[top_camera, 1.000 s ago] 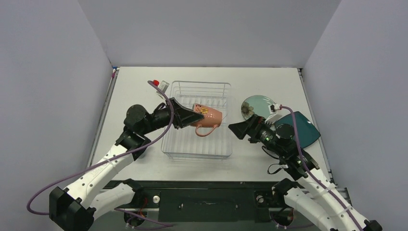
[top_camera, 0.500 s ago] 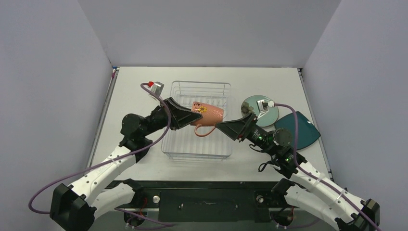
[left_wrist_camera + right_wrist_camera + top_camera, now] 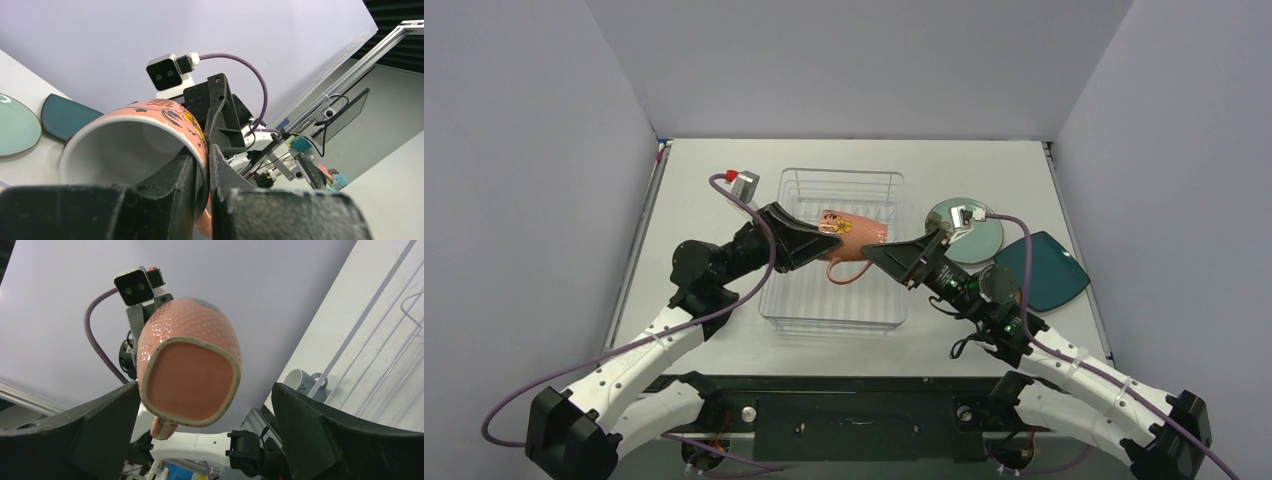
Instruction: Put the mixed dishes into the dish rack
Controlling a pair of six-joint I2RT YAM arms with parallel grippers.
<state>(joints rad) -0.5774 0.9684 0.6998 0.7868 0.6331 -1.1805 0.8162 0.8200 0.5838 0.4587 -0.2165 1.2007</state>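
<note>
My left gripper (image 3: 832, 237) is shut on the rim of the salmon-orange mug (image 3: 856, 230) and holds it on its side above the dish rack (image 3: 796, 300). In the left wrist view one finger is inside the mug (image 3: 135, 140) and one outside, at the gripper (image 3: 202, 157). My right gripper (image 3: 874, 253) is open and empty, right at the mug's base. In the right wrist view the mug's base (image 3: 187, 375) lies between its spread fingers (image 3: 102, 432). The pale teal plate (image 3: 979, 238) and dark teal plate (image 3: 1049, 270) lie right of the rack. A grey-blue mug (image 3: 304, 383) shows beyond the rack wires. The brown bowl is out of view.
The rack's wires (image 3: 385, 335) cross the right of the right wrist view. Both plates also show in the left wrist view, pale teal (image 3: 15, 125) and dark teal (image 3: 65, 117). Grey walls close the table on three sides.
My right gripper has swung left from beside the plates to the mug's base, jaws open. My left gripper has shifted the mug slightly up and back over the rack.
</note>
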